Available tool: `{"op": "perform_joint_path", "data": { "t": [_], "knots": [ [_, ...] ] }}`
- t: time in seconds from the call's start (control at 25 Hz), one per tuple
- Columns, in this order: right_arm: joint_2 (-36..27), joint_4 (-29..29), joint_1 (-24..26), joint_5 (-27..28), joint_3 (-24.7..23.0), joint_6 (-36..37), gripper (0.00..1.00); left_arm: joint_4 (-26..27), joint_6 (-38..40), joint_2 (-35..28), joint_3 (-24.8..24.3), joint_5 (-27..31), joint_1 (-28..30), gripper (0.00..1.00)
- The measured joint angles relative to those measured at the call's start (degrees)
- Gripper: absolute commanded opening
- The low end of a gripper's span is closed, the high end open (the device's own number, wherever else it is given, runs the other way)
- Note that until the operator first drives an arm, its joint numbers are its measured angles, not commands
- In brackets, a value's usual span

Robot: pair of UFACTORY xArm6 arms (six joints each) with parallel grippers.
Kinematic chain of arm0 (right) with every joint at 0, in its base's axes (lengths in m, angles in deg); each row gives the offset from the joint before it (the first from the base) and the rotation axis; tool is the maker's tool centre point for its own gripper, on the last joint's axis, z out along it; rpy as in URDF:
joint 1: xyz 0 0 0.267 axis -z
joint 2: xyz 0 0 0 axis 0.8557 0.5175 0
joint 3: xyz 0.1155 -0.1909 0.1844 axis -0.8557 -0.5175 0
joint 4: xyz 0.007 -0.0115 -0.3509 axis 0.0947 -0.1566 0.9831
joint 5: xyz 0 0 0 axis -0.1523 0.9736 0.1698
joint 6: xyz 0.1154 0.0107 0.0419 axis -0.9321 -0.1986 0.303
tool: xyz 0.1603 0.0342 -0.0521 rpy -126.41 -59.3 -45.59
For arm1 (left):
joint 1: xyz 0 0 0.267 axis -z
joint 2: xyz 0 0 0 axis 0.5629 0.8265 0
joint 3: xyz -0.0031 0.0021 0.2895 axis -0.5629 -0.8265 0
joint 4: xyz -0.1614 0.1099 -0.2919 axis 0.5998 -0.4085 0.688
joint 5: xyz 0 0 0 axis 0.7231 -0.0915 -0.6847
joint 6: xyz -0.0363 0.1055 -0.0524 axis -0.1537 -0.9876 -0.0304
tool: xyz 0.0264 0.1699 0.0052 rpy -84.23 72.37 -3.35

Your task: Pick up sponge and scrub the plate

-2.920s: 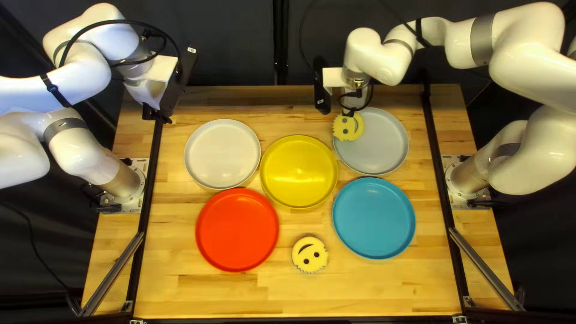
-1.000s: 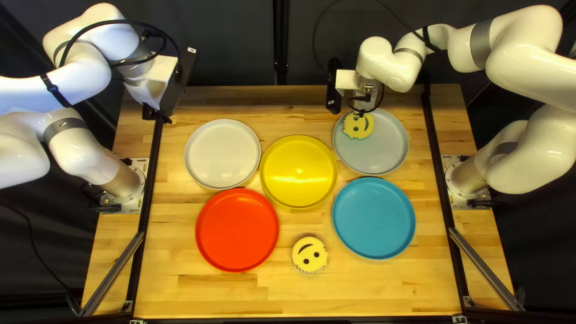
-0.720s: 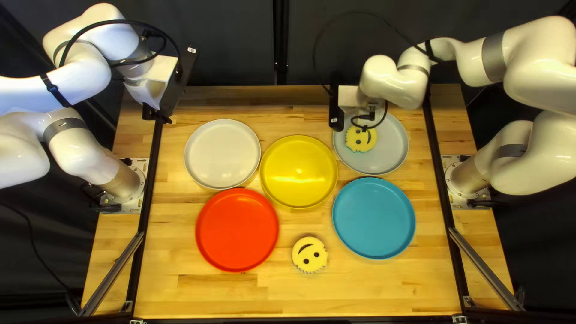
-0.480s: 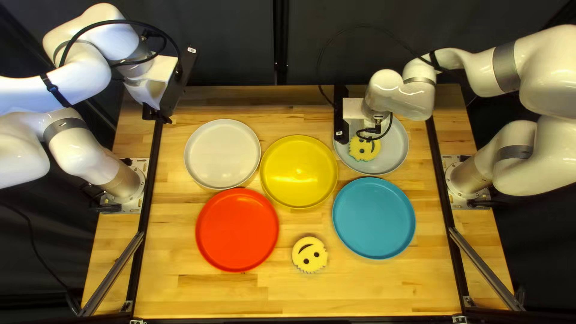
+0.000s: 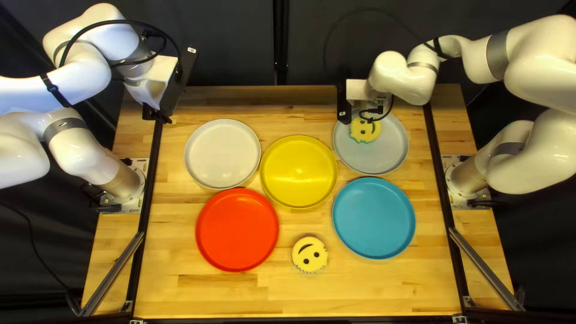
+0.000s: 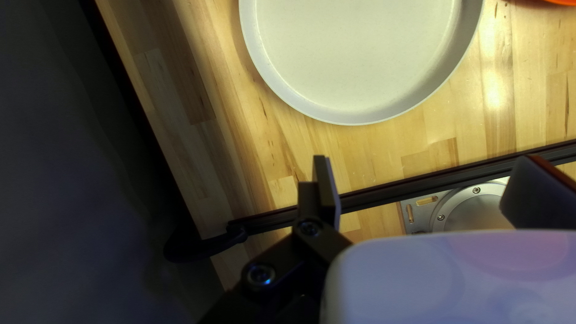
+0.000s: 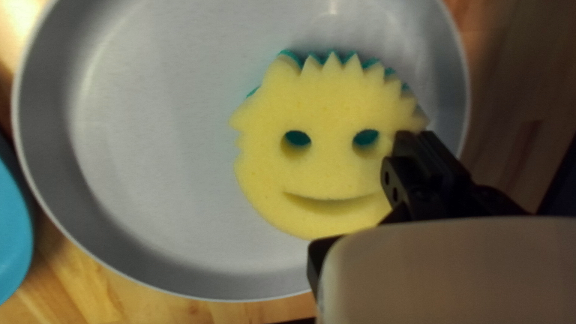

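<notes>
My right gripper is over the grey plate at the upper right of the top left view, with the yellow smiley sponge under it. In the right wrist view my right gripper is shut on the edge of the sponge, whose green underside faces the grey plate; the pale mount hides part of one finger. My left gripper hangs beyond the upper left of the off-white plate. In its own view the left gripper stands open, holding nothing.
A yellow plate lies centrally, with a red plate and a blue plate nearer the front. Between those two, a second smiley sponge rests on the wood. Black rails run along both sides.
With the sponge, my right gripper first came toward the near edge across the grey plate, then moved back toward the far edge, ending slightly farther right. My left arm has stayed still.
</notes>
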Motion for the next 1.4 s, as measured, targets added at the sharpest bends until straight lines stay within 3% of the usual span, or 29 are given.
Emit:
{"op": "perform_joint_path", "data": {
  "t": [0.68,1.12,1.4],
  "knots": [
    [-14.54,-1.10,-11.02,-0.74,-14.97,-6.67,0.00,0.00,0.00,0.00,0.00,0.00,0.00,1.00],
    [-9.14,-3.73,2.78,-5.71,-11.21,8.76,0.00,0.00,0.00,0.00,0.00,0.00,0.00,1.00],
    [-10.50,-5.36,5.72,-8.31,-13.02,14.65,0.00,0.00,0.00,0.00,0.00,0.00,0.00,1.00]
  ]
}}
